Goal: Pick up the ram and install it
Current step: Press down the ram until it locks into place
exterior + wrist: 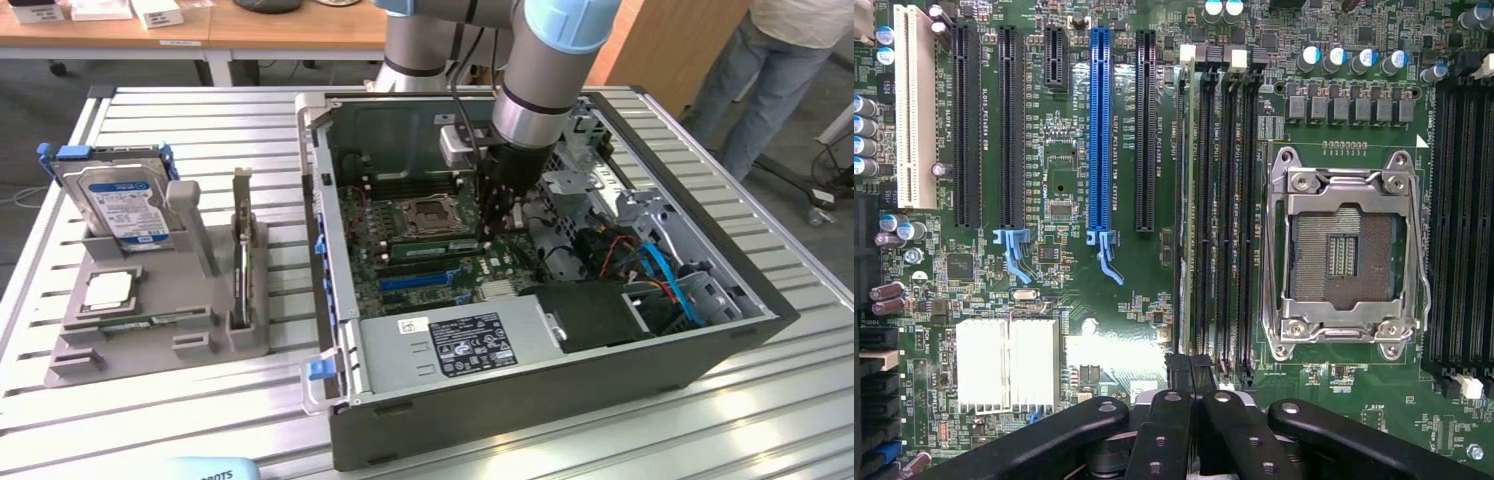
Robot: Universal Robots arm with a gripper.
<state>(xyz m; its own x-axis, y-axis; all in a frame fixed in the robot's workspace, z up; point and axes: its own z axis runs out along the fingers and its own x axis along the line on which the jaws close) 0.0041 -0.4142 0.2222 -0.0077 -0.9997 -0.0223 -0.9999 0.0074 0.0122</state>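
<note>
- In the wrist view the gripper (1192,385) shows its two dark fingertips pressed together, with nothing visibly between them, right over the end of a bank of memory slots (1216,215).
- The ram (1186,200) appears as a thin edge-on strip standing in the slot of that bank farthest from the processor socket (1346,250); whether it is fully seated cannot be told.
- The step in hand looks like pressing the stick home, judging by the closed fingers just above its end. Done well, that means pushing straight down along the slot, with the tips centred on the stick's top edge, so that it does not rock sideways.
- The white latches (1188,52) at the far end of the slots are a fair check: a seated stick should leave them upright.
- In the exterior view the arm reaches down into the open computer case (400,400), with the gripper (505,232) low over the motherboard (441,270), beside the socket.
- Farther off, on the exterior view's left, a grey holder (134,335) carries a hard drive (123,205) and a processor chip (107,290).
</note>
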